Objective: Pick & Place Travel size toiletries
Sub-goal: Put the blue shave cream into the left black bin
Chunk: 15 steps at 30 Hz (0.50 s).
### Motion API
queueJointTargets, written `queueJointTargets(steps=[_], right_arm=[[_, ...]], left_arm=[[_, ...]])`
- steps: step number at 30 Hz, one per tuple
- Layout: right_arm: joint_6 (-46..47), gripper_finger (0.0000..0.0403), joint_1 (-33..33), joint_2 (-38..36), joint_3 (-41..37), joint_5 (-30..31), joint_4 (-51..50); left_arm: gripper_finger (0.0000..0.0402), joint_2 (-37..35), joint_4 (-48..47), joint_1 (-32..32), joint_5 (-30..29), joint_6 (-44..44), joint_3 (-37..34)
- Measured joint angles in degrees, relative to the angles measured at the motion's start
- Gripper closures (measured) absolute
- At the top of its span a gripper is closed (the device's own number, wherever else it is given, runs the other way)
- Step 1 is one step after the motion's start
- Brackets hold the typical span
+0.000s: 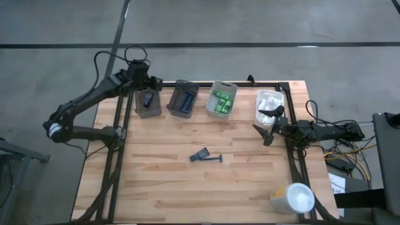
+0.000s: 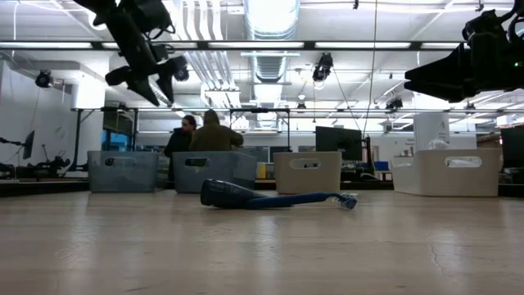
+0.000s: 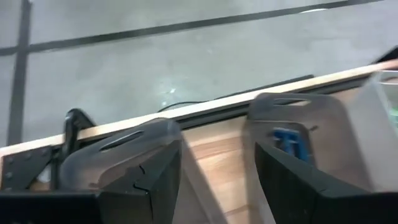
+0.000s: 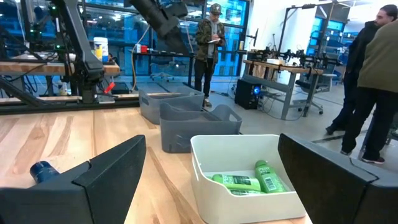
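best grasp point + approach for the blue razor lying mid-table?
Grip the razor on its thin handle, coming straight down from above. It lies flat on the table with a dark blue tube next to it, so the jaws should close across the handle's narrow width. The thicker dark tube looks harder to pinch. Probably.

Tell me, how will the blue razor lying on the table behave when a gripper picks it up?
The razor looks light and stiff, being thin plastic. Its handle is narrow, so it may pivot or slip between fingers. Lying flat on the table, it probably will not roll.
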Motion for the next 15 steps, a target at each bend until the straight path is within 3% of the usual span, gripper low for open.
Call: queueJointTargets(steps=[15], right_arm=[[-0.12,0.0039,0.02,0.0,0.0,0.0,0.0]], left_arm=[[0.0196,-0.06,9.58,-21.51,0.0,8.66,2.56]])
